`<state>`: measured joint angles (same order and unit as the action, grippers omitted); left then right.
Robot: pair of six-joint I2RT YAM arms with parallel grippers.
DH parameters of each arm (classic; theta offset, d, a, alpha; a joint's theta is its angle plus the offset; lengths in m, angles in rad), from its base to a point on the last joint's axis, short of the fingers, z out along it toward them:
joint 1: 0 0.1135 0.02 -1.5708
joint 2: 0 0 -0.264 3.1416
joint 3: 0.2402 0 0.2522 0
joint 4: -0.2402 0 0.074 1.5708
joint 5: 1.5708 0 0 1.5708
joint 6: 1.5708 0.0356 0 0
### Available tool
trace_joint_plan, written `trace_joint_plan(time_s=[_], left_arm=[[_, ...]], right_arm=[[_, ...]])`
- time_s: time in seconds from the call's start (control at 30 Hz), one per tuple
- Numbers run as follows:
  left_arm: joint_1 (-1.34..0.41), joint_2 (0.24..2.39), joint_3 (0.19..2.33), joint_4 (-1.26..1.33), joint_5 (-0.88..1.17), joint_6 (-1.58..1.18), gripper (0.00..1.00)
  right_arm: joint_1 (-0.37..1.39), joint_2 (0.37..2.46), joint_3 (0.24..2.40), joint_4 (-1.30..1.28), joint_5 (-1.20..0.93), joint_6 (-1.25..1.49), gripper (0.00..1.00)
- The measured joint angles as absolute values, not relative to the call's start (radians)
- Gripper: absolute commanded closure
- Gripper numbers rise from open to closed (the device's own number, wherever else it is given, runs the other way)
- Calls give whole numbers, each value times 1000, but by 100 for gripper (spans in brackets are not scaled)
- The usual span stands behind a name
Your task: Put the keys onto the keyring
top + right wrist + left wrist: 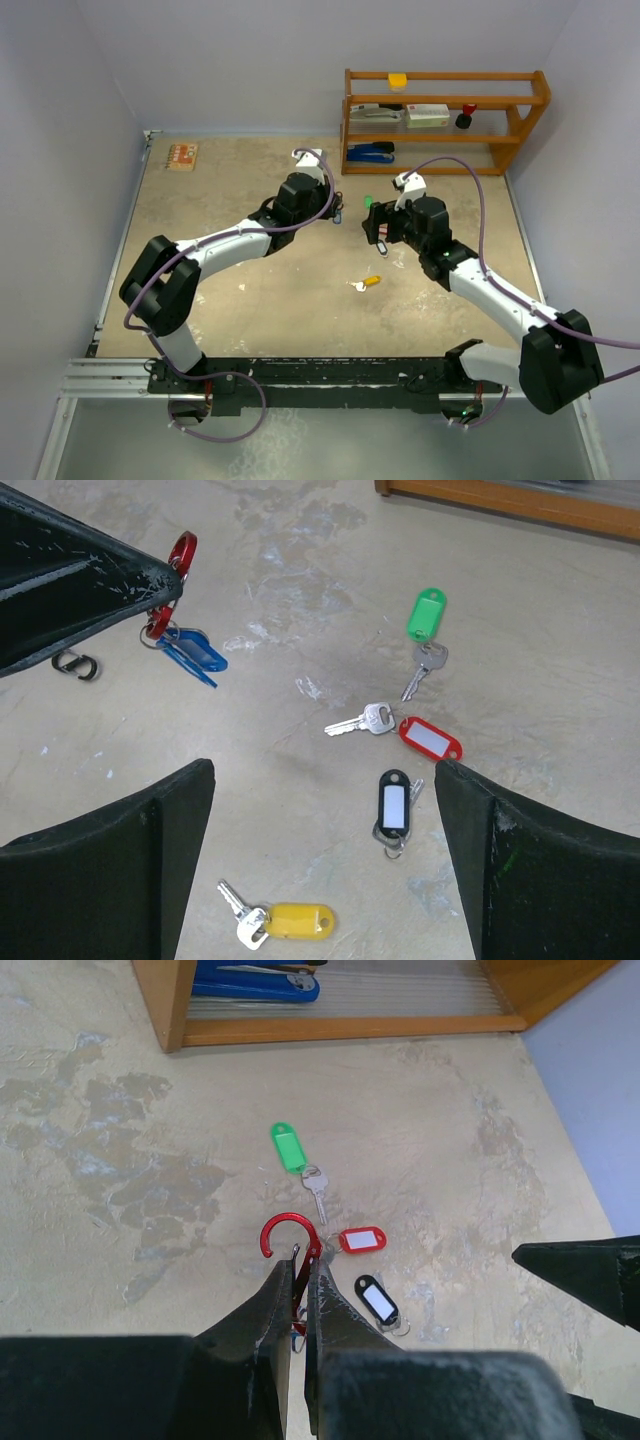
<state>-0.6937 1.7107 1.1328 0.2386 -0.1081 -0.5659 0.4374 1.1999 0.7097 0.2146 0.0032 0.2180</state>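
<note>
My left gripper is shut on the red carabiner keyring, whose hook points up and away from the fingers. In the right wrist view the keyring carries a blue-tagged key hanging below it. Loose on the table lie a green-tagged key, a red-tagged key, a black-tagged key and a yellow-tagged key. My right gripper stands wide open above them, with the black-tagged key between its fingers' line and nothing held. From above, the two grippers face each other.
A wooden shelf stands at the back right with a blue stapler on its lowest level. A small black figure-8 clip lies under the left gripper. An orange spiral notebook sits at the far left.
</note>
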Motion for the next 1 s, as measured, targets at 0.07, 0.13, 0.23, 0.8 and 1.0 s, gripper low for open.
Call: trace_joint_plan(time_s=[0.07,0.13,0.23,0.8,1.0], left_arm=[[-694,1711,1133,244,-108,-566,100],[-694,1711,1132,247,-108,-567,100],[-693,1711,1127,256,-105,-576,98],[-607,1721,1040,381,-41,-672,85],[-577,1748,1035,422,-25,-688,79]], right_arm=[[437,1200,710,220,1,219,7],[437,1200,710,223,1,219,7],[437,1200,710,223,2,220,7],[437,1184,704,220,10,221,7],[437,1184,704,220,10,220,7]])
